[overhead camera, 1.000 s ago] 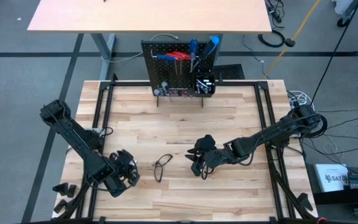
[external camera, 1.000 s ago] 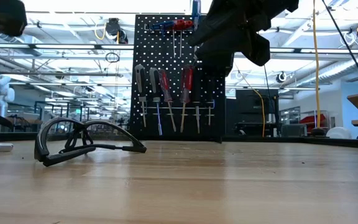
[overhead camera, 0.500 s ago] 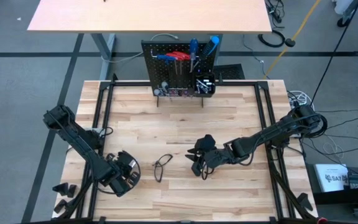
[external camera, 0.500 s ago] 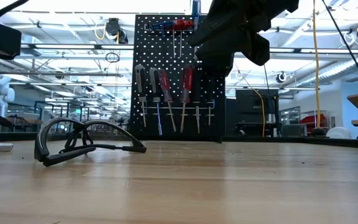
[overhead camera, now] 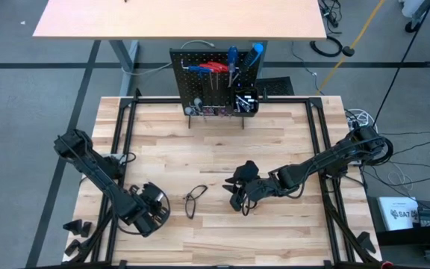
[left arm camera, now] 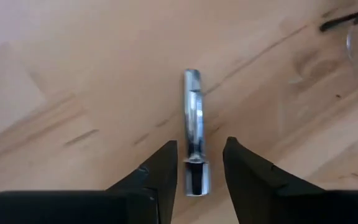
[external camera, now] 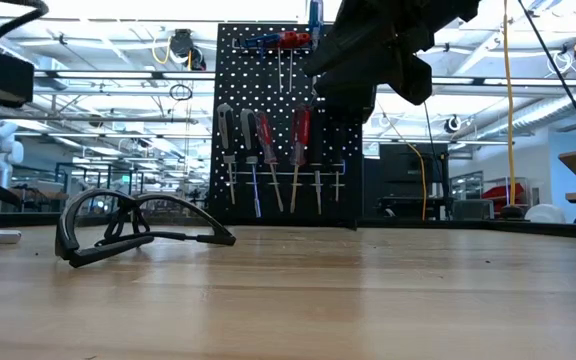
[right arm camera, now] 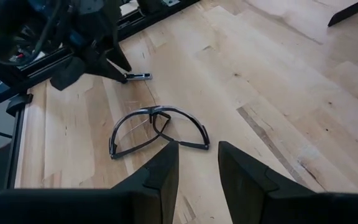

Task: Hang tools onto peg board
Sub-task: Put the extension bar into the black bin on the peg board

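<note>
1. The left gripper (overhead camera: 153,211) sits low over the near-left part of the worktop (overhead camera: 215,142). In the left wrist view its fingers (left arm camera: 161,177) stand apart on either side of a small silver bit (left arm camera: 193,147), which lies flat on the wood; whether they touch it cannot be told.
2. From the right wrist view, the same silver bit (right arm camera: 137,76) lies on the worktop right at the tips of the left gripper (right arm camera: 118,62).
3. Just to the right of the left gripper lies a pair of black safety glasses (overhead camera: 195,199), flat on the worktop, between the two grippers. In the low view the glasses rest on the wood on the left side of the picture.
4. The peg board (overhead camera: 216,81) stands upright at the far edge of the worktop, about mid-width. Screwdrivers with red handles (external camera: 299,135) and dark handles hang on its hooks, and a small black bin (overhead camera: 245,102) is fixed to its right part.
5. The right gripper (overhead camera: 239,196) hovers near the middle of the worktop, to the right of the glasses. Its fingers (right arm camera: 161,177) are partly open with nothing between them, pointing toward the glasses.
</note>
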`<act>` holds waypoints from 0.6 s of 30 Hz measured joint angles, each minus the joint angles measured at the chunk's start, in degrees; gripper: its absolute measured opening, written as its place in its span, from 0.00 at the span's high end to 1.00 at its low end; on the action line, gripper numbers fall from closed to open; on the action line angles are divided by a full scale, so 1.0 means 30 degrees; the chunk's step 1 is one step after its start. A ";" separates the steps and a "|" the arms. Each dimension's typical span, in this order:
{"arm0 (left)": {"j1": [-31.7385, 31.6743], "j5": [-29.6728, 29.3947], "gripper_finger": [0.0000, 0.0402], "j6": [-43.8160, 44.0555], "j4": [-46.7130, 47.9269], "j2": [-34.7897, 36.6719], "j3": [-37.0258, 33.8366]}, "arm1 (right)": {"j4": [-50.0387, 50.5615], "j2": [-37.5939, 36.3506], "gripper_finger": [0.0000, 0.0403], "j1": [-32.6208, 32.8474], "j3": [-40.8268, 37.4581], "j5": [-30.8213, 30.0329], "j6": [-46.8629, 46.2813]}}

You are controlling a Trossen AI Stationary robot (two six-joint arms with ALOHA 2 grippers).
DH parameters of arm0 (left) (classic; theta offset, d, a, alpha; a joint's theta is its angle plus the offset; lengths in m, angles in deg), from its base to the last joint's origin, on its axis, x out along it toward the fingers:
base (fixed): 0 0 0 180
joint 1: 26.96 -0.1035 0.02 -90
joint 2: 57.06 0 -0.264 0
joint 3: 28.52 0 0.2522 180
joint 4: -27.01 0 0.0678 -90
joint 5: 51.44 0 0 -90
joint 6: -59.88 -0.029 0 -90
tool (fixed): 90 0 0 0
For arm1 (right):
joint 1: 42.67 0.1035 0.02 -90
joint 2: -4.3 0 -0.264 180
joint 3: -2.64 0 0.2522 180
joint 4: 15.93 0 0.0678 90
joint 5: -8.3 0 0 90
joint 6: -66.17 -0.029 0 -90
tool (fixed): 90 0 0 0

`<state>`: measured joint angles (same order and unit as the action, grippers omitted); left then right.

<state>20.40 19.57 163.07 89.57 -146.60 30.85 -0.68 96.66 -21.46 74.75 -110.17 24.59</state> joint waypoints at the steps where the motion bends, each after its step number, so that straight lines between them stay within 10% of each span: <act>1: -0.0015 0.0038 0.67 0.0004 -0.0287 -0.0183 0.0000 | 0.0000 0.0000 0.74 0.0000 0.0000 0.0006 0.0071; 18: -0.0029 0.1473 0.81 -0.2238 -0.0548 -0.1124 0.0015 | 0.0018 0.0007 0.74 0.0000 0.0000 0.0021 0.0101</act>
<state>20.31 23.99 156.36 87.93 -149.97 30.89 -0.62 96.68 -21.46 74.75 -110.10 24.90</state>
